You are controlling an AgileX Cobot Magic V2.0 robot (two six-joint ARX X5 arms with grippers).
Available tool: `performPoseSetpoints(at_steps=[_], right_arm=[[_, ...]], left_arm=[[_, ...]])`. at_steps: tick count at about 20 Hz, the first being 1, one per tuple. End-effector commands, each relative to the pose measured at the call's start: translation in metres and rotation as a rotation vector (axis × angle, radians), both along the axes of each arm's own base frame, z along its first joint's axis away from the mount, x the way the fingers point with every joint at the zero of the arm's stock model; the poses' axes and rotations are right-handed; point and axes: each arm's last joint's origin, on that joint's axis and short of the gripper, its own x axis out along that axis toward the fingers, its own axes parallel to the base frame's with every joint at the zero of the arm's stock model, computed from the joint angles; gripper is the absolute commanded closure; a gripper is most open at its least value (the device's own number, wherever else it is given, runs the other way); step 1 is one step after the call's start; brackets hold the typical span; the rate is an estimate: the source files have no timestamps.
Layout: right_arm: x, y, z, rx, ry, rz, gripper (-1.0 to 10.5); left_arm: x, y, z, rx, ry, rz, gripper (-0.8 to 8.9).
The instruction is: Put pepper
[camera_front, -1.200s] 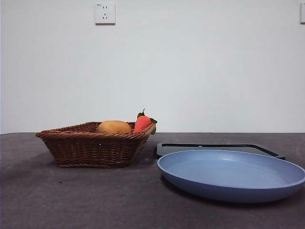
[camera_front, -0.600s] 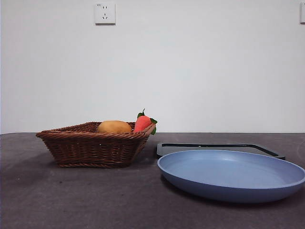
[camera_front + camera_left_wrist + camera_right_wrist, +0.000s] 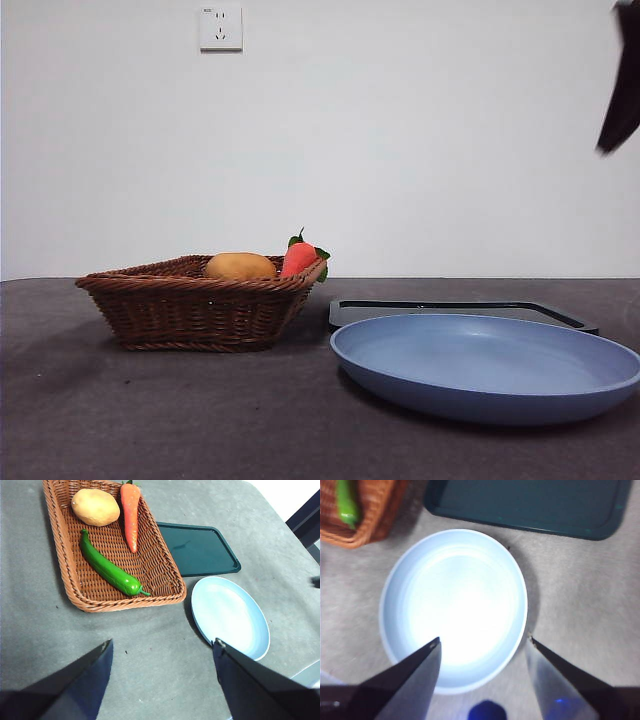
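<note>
The green pepper (image 3: 107, 570) lies in the brown wicker basket (image 3: 60, 565) beside a carrot and a potato; its end also shows in the right wrist view (image 3: 347, 502). In the front view the basket wall (image 3: 195, 310) hides it. The blue plate (image 3: 485, 365) is empty; it also shows in the left wrist view (image 3: 230, 615) and the right wrist view (image 3: 452, 605). My left gripper (image 3: 162, 647) is open, high above the table in front of the basket. My right gripper (image 3: 482, 642) is open above the plate; a dark arm tip (image 3: 622, 90) shows at the front view's top right.
A carrot (image 3: 131, 512) and a potato (image 3: 95, 506) lie in the basket with the pepper. A dark green tray (image 3: 197, 550) lies behind the plate, next to the basket. A wall socket (image 3: 220, 27) is on the white wall.
A dark arm tip has come into the front view at the top right corner. The basket, plate and tray have not moved.
</note>
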Motion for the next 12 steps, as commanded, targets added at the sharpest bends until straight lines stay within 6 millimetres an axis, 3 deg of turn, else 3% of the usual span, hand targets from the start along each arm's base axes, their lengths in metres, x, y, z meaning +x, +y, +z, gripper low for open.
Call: performPoseSetpoints(at_steps=[1,6,12], right_arm=[[0.023,0.003,-0.016,0.001,0.05,-0.004,6.5],[0.058,0.006,-0.062,-0.014,0.181,-0.001,6.5],[0.076,0.008,-0.099,-0.023,0.272,0.008,6.9]], left_arm=[[0.0,0.0,0.004,0.002,-0.018,-0.002,4.66],[0.0,0.0,0.004,0.002,-0.019,-0.001,4.66],[0.0,0.0,0.004,0.002,-0.018,0.0,4.66]])
